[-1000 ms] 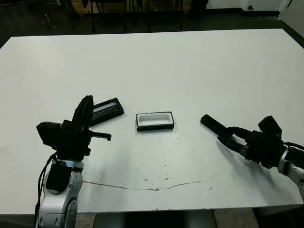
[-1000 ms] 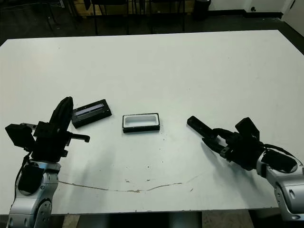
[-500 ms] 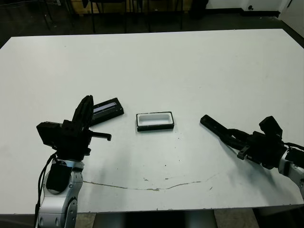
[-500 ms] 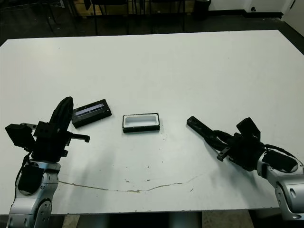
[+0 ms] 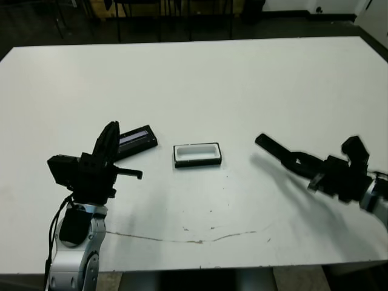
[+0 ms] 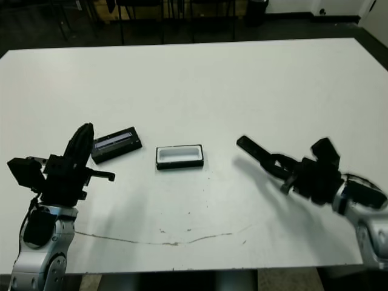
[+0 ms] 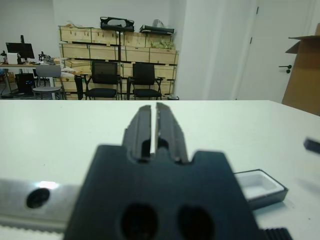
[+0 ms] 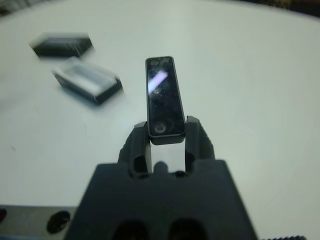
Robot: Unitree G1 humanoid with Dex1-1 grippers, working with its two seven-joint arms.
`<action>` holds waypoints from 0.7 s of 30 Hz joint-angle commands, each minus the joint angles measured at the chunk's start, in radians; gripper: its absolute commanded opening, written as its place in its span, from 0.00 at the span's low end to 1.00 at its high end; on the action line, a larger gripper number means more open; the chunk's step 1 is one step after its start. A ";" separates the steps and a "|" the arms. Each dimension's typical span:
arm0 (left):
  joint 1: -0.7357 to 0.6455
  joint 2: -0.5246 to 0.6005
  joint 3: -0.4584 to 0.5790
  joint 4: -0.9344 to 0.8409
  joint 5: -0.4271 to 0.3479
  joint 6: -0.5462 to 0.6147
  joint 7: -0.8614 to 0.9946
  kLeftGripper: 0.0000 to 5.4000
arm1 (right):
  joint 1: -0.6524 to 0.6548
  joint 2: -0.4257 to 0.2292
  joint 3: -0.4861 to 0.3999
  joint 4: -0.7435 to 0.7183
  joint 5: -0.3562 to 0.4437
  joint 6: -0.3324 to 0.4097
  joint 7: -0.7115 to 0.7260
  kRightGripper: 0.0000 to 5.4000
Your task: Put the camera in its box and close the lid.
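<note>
While the lid (image 5: pixel 136 139) lies beside the box (image 5: pixel 197 154), the table (image 5: pixel 242 85) holds both.

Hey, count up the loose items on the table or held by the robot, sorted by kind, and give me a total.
Camera, held in the right pincer: 1
Box, open, white inside: 1
Lid, flat on the table: 1
Total: 3

Your right gripper (image 5: pixel 297 162) and the camera (image 8: pixel 163 100) it grips smear with motion blur in the head views, and its arm runs off the edge. In the right wrist view the box (image 8: pixel 88 82) and lid (image 8: pixel 61 45) are blurred. The left wrist view cuts off part of the box behind the gripper body.
</note>
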 commanded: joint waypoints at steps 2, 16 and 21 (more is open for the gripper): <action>0.020 0.004 -0.010 0.005 0.009 0.010 0.001 0.00 | -0.119 -0.034 0.022 -0.037 0.000 0.026 0.020 0.07; 0.030 -0.006 -0.025 0.008 0.018 0.000 0.010 0.00 | -0.563 -0.028 0.354 0.047 -0.165 0.063 0.223 0.07; 0.030 -0.004 -0.026 0.011 0.020 -0.003 0.007 0.00 | -0.659 0.023 0.456 0.201 -0.240 -0.033 0.348 0.07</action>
